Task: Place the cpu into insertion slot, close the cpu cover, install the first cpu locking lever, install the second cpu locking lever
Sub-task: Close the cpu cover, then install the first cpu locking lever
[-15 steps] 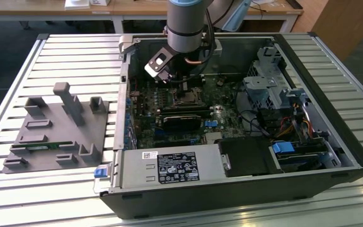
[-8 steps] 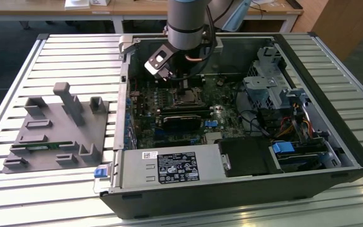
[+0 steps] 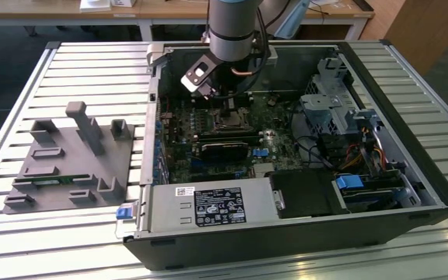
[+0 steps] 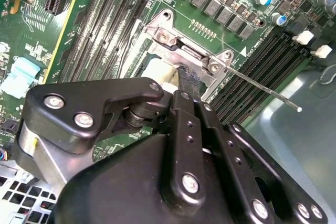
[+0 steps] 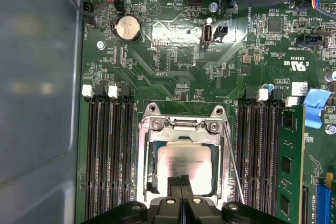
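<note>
The cpu (image 5: 184, 161) lies flat in the insertion slot (image 3: 230, 121) on the green board, its silvery top showing through the window of the cpu cover (image 5: 146, 145). The cover lies down over the socket, hinged at the edge farthest from my fingers. My gripper (image 5: 181, 182) is shut, its black fingertips together over the cpu's near edge; it also shows as gripper (image 4: 186, 80) and gripper (image 3: 224, 106). Two thin wire locking levers stand unlatched, one on each side of the socket, and these levers stick out over the memory slots.
Long black memory slots (image 5: 107, 156) flank the socket, with a green memory stick (image 5: 289, 156) seated on one side. The grey case wall (image 5: 37, 103) is close by. Cables, drive cages (image 3: 329, 108) and the power supply (image 3: 208, 207) fill the case. A grey fixture (image 3: 68, 157) sits outside.
</note>
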### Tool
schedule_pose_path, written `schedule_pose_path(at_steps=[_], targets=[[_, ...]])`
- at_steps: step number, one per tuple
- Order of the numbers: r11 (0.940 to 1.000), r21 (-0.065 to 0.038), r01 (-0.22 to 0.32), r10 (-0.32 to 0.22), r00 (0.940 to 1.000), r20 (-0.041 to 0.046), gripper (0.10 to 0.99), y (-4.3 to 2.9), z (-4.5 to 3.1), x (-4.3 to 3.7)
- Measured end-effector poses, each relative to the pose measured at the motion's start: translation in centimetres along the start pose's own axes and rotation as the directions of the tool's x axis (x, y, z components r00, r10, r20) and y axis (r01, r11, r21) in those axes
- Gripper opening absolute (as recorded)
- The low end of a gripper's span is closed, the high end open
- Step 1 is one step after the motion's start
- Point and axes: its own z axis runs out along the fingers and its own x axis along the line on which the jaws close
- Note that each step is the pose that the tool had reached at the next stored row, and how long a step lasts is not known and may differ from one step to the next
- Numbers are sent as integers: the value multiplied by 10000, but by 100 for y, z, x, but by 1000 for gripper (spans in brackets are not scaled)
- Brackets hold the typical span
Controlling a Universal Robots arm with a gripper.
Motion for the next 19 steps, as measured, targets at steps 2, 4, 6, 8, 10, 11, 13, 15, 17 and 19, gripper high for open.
schedule_pose_path(at_steps=[2, 4, 6, 8, 10, 11, 13, 15, 17, 19], targets=[[10000, 0, -2, 2, 10000, 1, 102, 2, 0, 0], [10000, 0, -1, 1, 10000, 0, 102, 3, 0, 0], [10000, 0, -1, 1, 10000, 0, 102, 4, 0, 0], [10000, 0, -1, 1, 10000, 0, 102, 4, 0, 0], [10000, 2, 0, 0, 10000, 3, 102, 4, -8, 1], [10000, 1, 0, 0, 10000, 2, 102, 4, -17, 1], [10000, 0, -1, 1, 10000, 1, 102, 5, -57, 2], [10000, 0, -1, 1, 10000, 1, 102, 5, -111, 5], [10000, -1, 0, 0, 10000, -2, 102, 6, -164, 7], [10000, 0, -1, 1, 10000, 0, 102, 6, -237, 10]])
